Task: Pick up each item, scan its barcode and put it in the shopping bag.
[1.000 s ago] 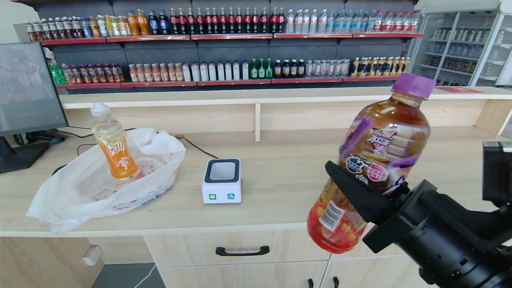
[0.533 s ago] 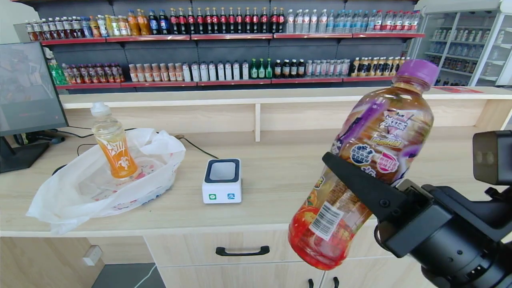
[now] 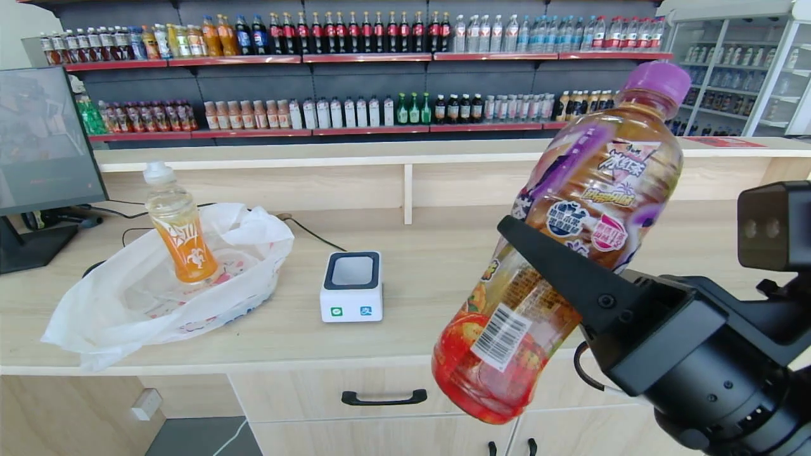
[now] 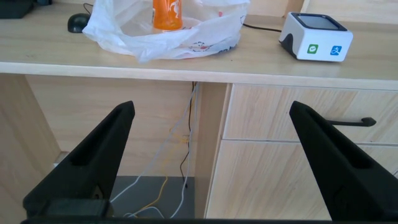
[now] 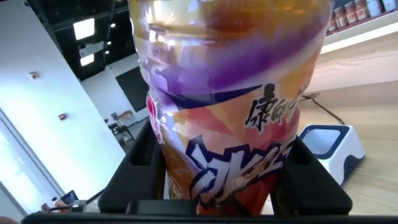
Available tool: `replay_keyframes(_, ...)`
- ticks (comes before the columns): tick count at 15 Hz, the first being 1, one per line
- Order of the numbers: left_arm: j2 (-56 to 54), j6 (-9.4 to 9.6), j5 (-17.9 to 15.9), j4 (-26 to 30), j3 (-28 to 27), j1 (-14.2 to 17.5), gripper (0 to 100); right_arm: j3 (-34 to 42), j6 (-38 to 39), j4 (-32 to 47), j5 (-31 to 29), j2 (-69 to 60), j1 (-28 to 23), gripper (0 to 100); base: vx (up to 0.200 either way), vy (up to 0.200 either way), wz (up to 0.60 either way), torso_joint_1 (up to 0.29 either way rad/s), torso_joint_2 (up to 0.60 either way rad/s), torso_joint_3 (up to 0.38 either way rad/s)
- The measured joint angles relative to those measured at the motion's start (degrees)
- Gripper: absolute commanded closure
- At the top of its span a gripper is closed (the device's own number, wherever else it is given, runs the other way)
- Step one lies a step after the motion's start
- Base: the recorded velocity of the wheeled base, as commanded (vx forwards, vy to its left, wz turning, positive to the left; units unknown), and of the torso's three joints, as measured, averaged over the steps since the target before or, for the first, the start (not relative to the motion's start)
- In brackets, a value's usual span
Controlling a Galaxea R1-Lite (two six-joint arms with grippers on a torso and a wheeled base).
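My right gripper (image 3: 573, 288) is shut on a purple-capped tea bottle (image 3: 564, 234), held tilted in the air to the right of the counter's front, barcode facing down-left. Up close, the same bottle (image 5: 233, 99) sits between the right gripper's fingers (image 5: 134, 180). A white barcode scanner (image 3: 351, 286) sits mid-counter, also seen as the scanner (image 4: 315, 36) and the scanner (image 5: 329, 142). A white shopping bag (image 3: 158, 285) lies at the left with an orange drink bottle (image 3: 177, 225) standing in it. My left gripper (image 4: 211, 158) hangs open below the counter front, nothing between its fingers.
A monitor (image 3: 41, 139) stands at the counter's far left with cables behind the bag. Drawers with a black handle (image 3: 383, 398) sit under the counter. Shelves of bottled drinks (image 3: 355, 69) line the back wall, and a glass fridge (image 3: 728, 69) is at the right.
The right gripper has carried the tea bottle up and to the left, closer to the head camera, tilting it more so the barcode swings toward the scanner side. The rest is still.
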Motion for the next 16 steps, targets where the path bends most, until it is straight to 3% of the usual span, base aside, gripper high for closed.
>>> replay_keyframes(16, 0.0, 0.02, 0.0, 0.0, 0.0, 0.0, 0, -2.1, 0.4, 0.0, 0.0, 1.2, 1.3, 100, 0.0, 0.0, 0.0, 0.0, 0.0, 0.0)
